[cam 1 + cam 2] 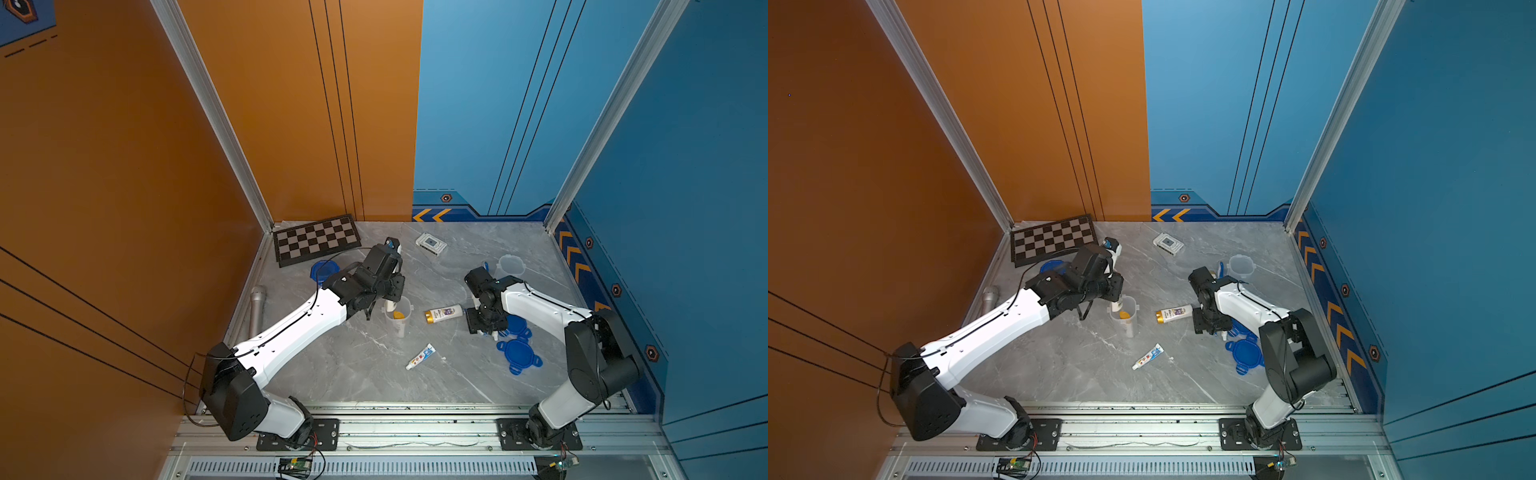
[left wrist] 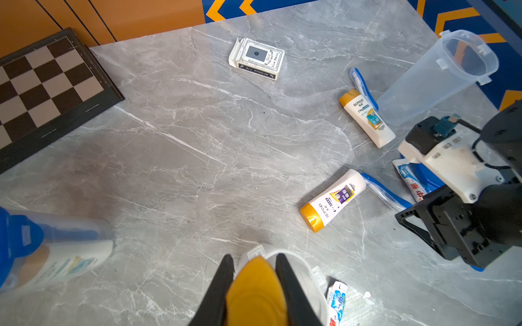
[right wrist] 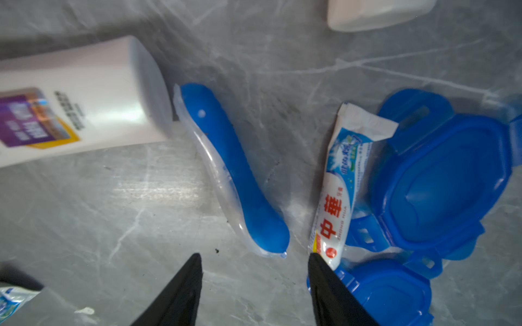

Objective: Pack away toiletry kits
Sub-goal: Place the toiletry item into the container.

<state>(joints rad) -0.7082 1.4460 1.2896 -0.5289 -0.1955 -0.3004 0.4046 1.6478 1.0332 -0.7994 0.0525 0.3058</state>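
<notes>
My left gripper (image 2: pixel 254 258) is shut on a white gold-capped bottle (image 2: pixel 255 293), held at the mouth of a clear cup (image 1: pixel 400 328) mid-table. My right gripper (image 3: pixel 254 258) hovers open just above the table. Ahead of it lie a blue-white toothbrush (image 3: pixel 234 169) and a toothpaste tube (image 3: pixel 339 192), whose end touches one fingertip. Two blue lids (image 3: pixel 440 175) lie beside the tube. A second bottle (image 1: pixel 444 313) lies between the arms. Another toothpaste tube (image 1: pixel 420 357) lies nearer the front.
An empty clear cup (image 2: pixel 435 81) stands at the back right, with a third bottle (image 2: pixel 367 118) and a toothbrush (image 2: pixel 363 84) beside it. A lidded, filled cup (image 2: pixel 56 254) lies at the left. Chessboard (image 1: pixel 316 240), white box (image 1: pixel 431 244) and microphone (image 1: pixel 257 305) sit along the back and left.
</notes>
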